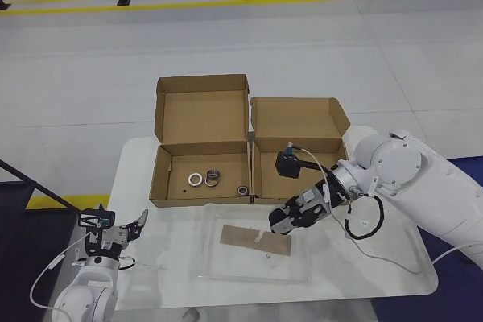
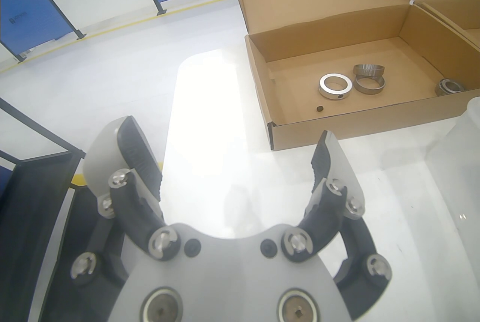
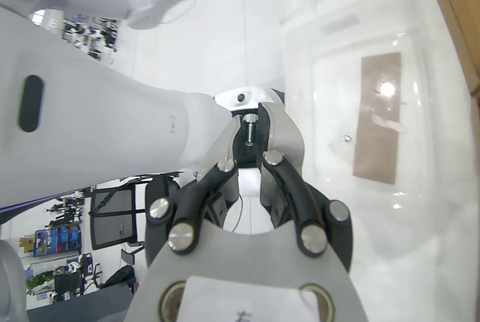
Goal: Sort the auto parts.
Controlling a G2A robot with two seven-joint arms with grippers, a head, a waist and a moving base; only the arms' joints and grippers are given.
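right jaws tight on a small bolt (image 3: 250, 131) over the clear tray (image 1: 241, 262), left jaws wide apart, empty

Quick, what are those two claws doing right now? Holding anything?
Left gripper: jaws open, holding nothing.
Right gripper: jaws shut on a bolt.

You're seeing white rounded arms (image 1: 410, 173); silver screws (image 2: 162, 243) are studding black links (image 2: 135, 199) behind the left claw (image 2: 227, 128) and right claw (image 3: 252, 113), a black cable (image 1: 359, 237) looping nearby.
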